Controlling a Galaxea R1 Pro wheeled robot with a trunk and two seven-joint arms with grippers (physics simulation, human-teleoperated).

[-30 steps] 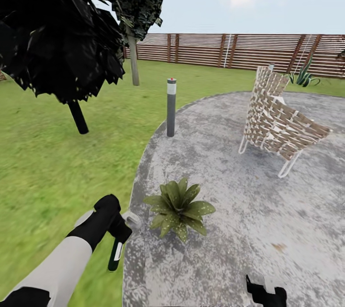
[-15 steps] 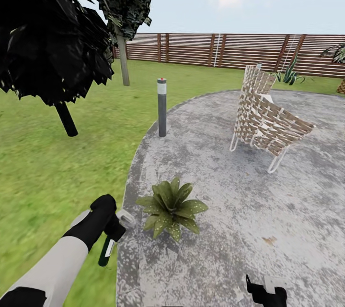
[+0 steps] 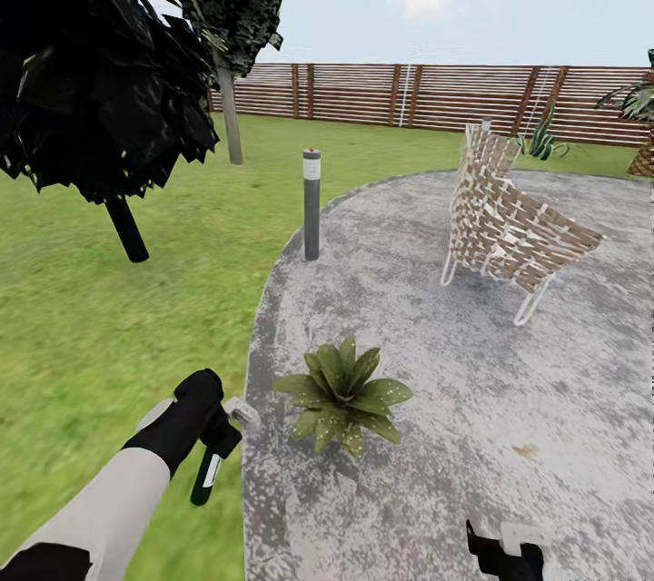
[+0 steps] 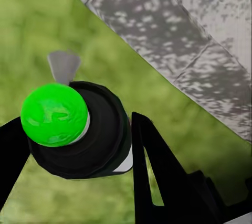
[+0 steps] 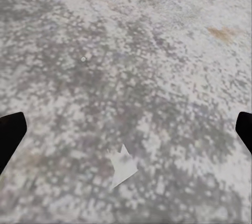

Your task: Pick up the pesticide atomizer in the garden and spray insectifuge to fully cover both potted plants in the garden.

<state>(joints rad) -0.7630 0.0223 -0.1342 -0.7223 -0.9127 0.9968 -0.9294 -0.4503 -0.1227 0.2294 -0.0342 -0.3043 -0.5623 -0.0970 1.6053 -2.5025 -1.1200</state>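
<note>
While hanging low over the lawn's edge (image 3: 136, 336) in the head view, gripping the pesticide atomizer (image 3: 206, 476) in the left tool (image 3: 218, 440), clenched around the dark bottle with its white band showing and its length slanting downward. Showing, in the left wrist view, the atomizer's bright green cap (image 4: 53, 114) end-on, with black fingers (image 4: 157, 171) pressing on either side of the bottle's body, over grass and the patio's curved border. Sitting just beside that tool, on the round grey stone patio (image 3: 436, 399) near its rim, one potted plant (image 3: 343, 395) spreading broad speckled green leaves; pot hidden beneath the foliage. Standing farther back at the patio's edge, a grey bollard lamp (image 3: 312, 204) with a red dot on top. Resting on the patio to the right, a woven lounge chair (image 3: 513, 231) on a white frame. Backing the lawn, a slatted wooden fence (image 3: 409, 95), with a dark-leaved tree (image 3: 91, 64) looming at left. Peeking up at the bottom edge, the right tool (image 3: 504, 556); in the right wrist view, released, with black fingertips (image 5: 10, 135) spread wide apart above bare stone.
</note>
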